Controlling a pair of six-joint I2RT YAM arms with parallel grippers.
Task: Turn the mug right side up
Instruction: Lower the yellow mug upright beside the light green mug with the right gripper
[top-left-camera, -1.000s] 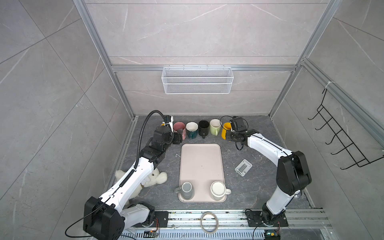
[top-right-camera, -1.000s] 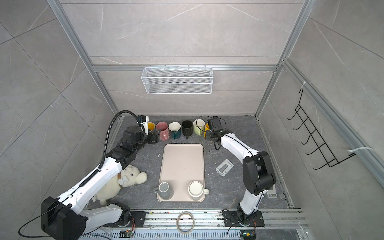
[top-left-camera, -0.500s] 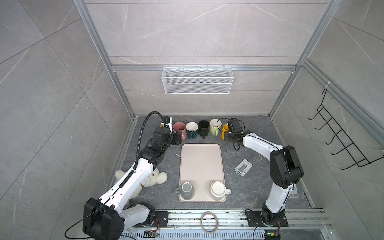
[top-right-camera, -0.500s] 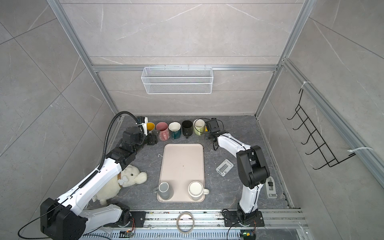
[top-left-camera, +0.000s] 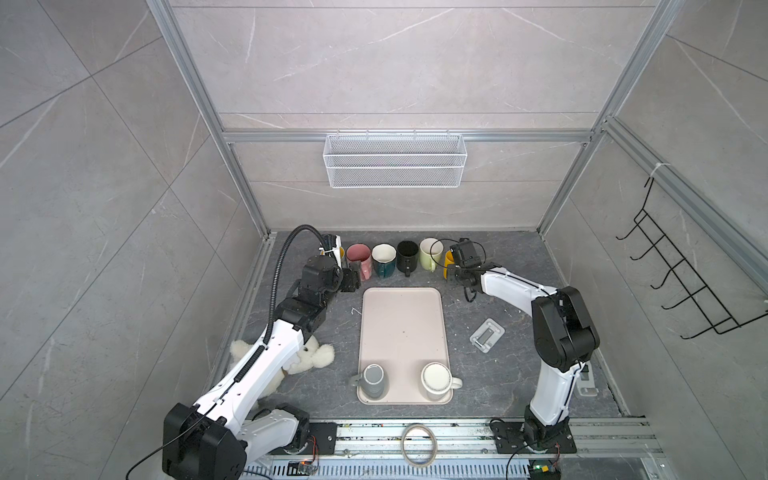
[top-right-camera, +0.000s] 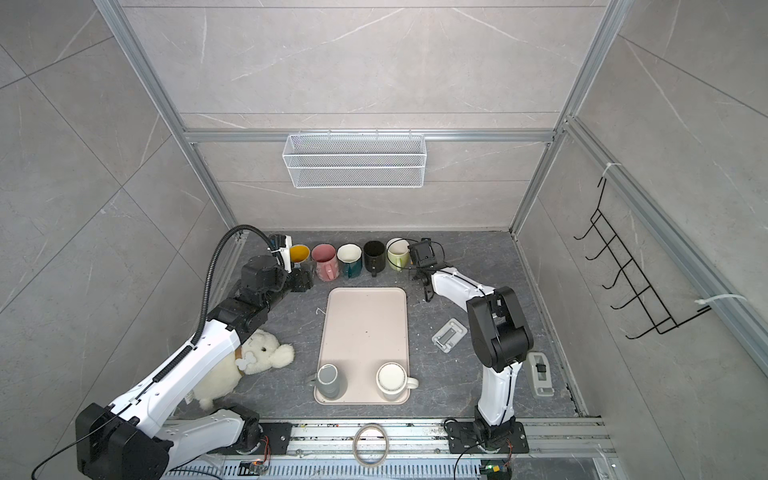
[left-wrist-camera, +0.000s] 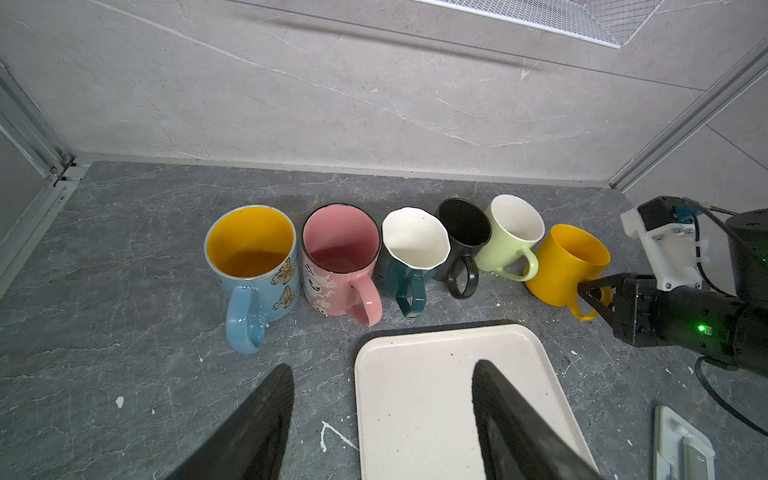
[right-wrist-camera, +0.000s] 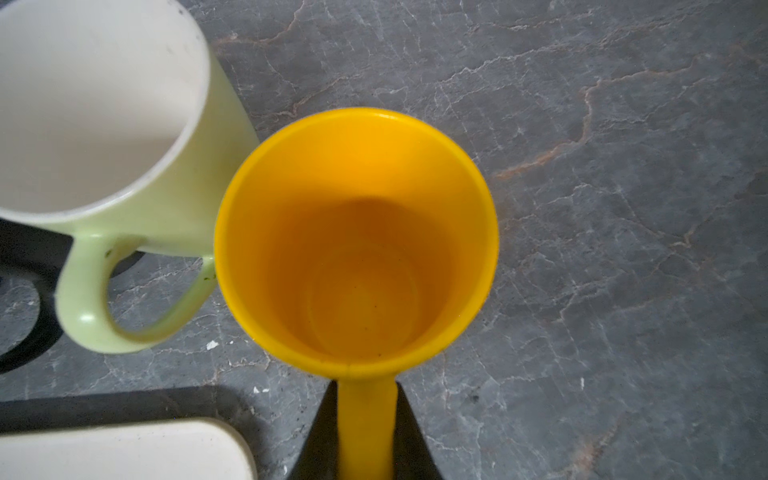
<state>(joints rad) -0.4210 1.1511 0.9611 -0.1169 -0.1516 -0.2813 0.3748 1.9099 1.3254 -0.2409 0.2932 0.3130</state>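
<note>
in a top view: yellow mug (top-left-camera: 448, 261) ends the back mug row (top-left-camera: 383, 258) on the right, half hidden by the right gripper (top-left-camera: 454, 275). left wrist: mug mouth-up; left gripper (left-wrist-camera: 382, 368) fingers apart, empty, by the tray (left-wrist-camera: 436, 415) corner. right wrist: fingers (right-wrist-camera: 411, 449) clamped on the yellow mug's handle.

Mug (left-wrist-camera: 565, 266) rightmost in row (left-wrist-camera: 415, 249) behind tray (left-wrist-camera: 415, 399)
</note>
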